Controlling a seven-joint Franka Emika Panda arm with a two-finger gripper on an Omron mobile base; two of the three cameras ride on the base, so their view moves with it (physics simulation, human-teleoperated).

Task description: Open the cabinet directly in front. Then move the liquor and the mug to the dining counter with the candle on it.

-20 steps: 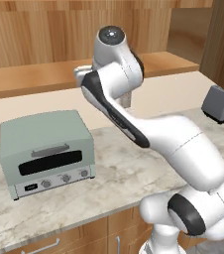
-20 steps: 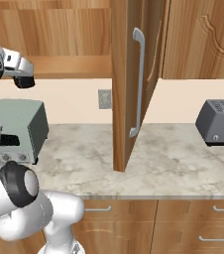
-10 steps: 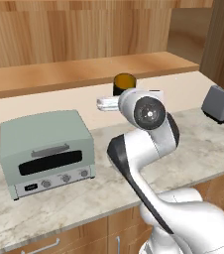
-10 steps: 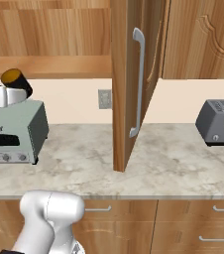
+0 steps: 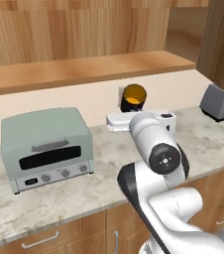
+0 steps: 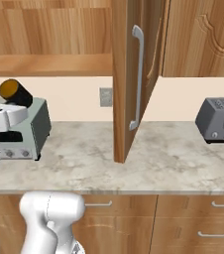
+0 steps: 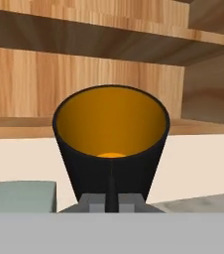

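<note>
While the mug (image 7: 111, 144) fills the hand view's centre, the gripper (image 7: 111, 202) is clamped on its handle, fingertips in view, the handle a thin dark strip between them.

A home kitchen, computer-rendered. A marble countertop (image 6: 173, 158) runs over wooden base drawers (image 6: 198, 223) with short silver handles. A pale green toaster oven (image 5: 47, 146) sits at 9 o'clock on it, a grey slot toaster (image 6: 218, 119) at 3 o'clock. Above, a wood wall cabinet (image 6: 198, 37) stands with one door (image 6: 129, 74) swung open, and a wall outlet (image 6: 105, 97) is set into the cream backsplash.
</note>
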